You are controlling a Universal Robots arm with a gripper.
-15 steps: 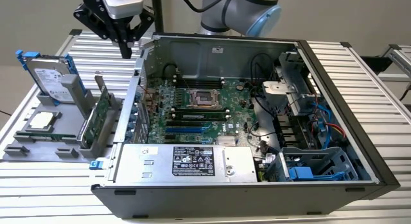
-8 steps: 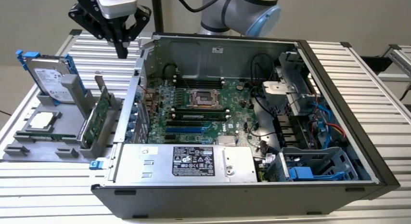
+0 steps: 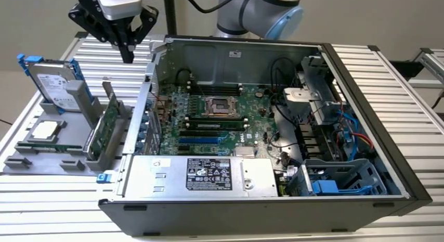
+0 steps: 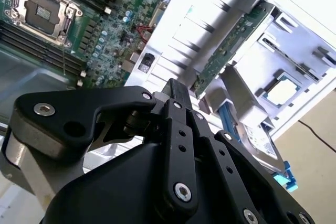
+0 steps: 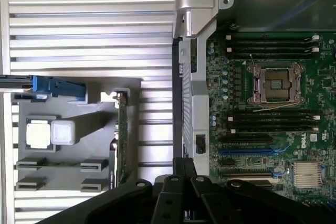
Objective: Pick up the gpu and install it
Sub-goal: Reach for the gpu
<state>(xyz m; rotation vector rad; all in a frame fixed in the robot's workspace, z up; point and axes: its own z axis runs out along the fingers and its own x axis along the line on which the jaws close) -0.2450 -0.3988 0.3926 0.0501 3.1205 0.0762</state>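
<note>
**Hovering near the parts tray, gpu not yet picked**

Step in hand, as I read it: the approach for the pick. Your fingers (image 3: 127, 48) hang clenched on nothing, tips down. They sit high above the desk (image 3: 388, 65), near the far end of the grey tray (image 3: 41, 164) and close to the case (image 3: 243, 216) wall. Both wrist views also show them pressed together and empty.

The gpu (image 3: 104, 125) stands on edge in the tray, on the side nearest the case, well below the fingers and apart from them. Its silver bracket is at the end farther from the exterior camera. In the first wrist view it shows edge-on as a thin green strip, offset from the fingertips rather than under them.

The hard drive (image 3: 55, 86) with blue rails stands in the same tray, farther from the case. A cpu (image 3: 45, 130) lies flat near it.

My judgement of what the pick calls for:
- You need the fingers released and centred across the card's thin top edge.
- Clearance looks tight, with the case wall on one side and the drive on the other.

Surface: the desk is ribbed aluminium slats and looks level. It carries the tray and the case. The case lies on its side, open, with the motherboard (image 3: 222, 117) facing up.

Room: a plain grey wall stands behind. Another slatted frame shows at the exterior view's right edge. The second wrist view shows tan floor with a dark cable past the desk.
</note>
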